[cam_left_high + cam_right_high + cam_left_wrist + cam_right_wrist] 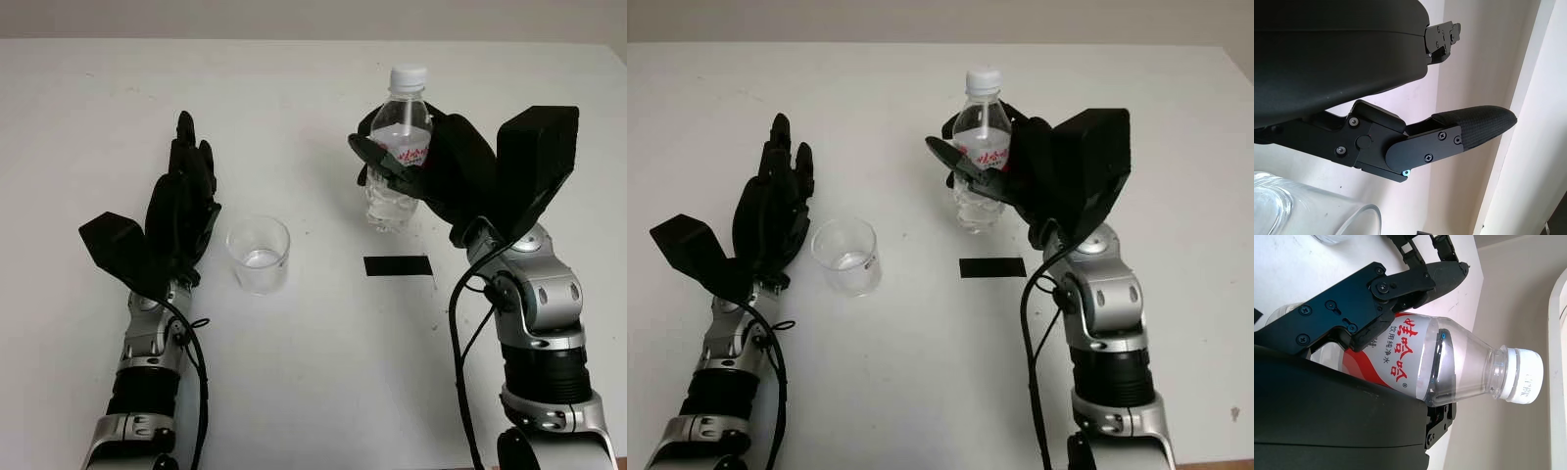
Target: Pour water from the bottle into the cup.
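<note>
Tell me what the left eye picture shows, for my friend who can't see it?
The right robot hand grips an upright clear plastic water bottle with a white cap and red label over a white table. The open left robot hand sits beside a clear plastic cup, and a black rectangular tape strip lies below the bottle.

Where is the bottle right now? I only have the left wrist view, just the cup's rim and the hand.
Observer: The right hand grips the bottle upright, off to the right of the cup.
Operator: Is its cap on?
Observer: Yes, the white cap is on.
Operator: Anything else on the table?
Observer: A black strip lies on the table, just nearer the robot than the bottle. The left hand is open beside the cup.
</note>
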Controlling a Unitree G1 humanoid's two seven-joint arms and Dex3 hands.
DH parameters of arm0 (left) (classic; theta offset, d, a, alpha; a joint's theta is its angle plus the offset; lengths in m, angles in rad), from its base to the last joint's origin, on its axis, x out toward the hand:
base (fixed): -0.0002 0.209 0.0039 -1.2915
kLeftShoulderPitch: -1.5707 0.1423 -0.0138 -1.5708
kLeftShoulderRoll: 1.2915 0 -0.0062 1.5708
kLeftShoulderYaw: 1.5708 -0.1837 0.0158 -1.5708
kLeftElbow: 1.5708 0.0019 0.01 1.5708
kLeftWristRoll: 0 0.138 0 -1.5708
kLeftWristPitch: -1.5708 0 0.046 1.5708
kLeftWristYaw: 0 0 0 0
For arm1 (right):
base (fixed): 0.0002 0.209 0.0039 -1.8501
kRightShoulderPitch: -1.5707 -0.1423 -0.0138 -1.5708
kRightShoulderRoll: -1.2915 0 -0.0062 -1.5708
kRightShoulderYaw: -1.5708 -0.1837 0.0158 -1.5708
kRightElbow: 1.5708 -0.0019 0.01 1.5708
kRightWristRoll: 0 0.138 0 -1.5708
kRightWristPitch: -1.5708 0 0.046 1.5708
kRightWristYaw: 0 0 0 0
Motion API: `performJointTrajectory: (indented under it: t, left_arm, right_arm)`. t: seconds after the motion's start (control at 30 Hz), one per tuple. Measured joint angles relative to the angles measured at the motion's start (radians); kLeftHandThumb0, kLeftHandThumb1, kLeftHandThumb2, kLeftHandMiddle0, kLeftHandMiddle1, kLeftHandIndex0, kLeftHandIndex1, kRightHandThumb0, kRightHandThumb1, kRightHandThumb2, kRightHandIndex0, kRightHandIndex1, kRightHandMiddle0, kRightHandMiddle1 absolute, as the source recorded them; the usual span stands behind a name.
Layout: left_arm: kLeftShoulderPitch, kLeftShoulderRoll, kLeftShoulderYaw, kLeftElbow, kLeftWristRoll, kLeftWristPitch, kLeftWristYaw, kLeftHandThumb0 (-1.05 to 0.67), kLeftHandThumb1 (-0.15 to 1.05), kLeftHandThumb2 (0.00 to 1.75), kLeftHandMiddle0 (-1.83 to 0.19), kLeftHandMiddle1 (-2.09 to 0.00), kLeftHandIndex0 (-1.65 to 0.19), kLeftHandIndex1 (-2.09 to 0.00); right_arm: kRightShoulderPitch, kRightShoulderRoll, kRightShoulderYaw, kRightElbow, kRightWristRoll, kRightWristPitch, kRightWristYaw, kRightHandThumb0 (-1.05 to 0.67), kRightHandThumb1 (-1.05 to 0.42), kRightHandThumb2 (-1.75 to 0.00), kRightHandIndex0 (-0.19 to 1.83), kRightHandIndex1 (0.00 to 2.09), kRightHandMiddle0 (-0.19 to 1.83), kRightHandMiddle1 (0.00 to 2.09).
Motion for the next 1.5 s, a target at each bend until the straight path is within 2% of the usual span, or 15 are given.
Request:
performJointTrajectory:
  t: [0.73,1.2,1.5]
  left_arm:
    - [0.006,0.013,0.016,-0.008,-0.008,0.012,-0.020,-0.81,1.05,0.70,0.19,0.00,0.19,0.00]
    - [0.010,0.017,0.017,-0.015,-0.013,0.022,-0.024,-0.81,1.05,0.70,0.19,-0.01,0.19,0.00]
    - [0.011,0.020,0.018,-0.022,-0.013,0.029,-0.022,-0.81,1.05,0.70,0.19,-0.01,0.19,0.00]
  right_arm:
    - [0.142,0.044,0.004,-0.084,-0.025,0.009,-0.033,-0.41,-1.05,-0.38,1.47,2.09,1.15,2.09]
    - [0.165,0.050,0.008,-0.083,-0.059,-0.047,-0.029,-0.39,-1.05,-0.39,1.53,2.09,1.17,2.09]
    - [0.176,0.050,0.015,-0.008,-0.067,-0.144,0.011,-0.40,-1.05,-0.39,1.51,2.09,1.20,2.09]
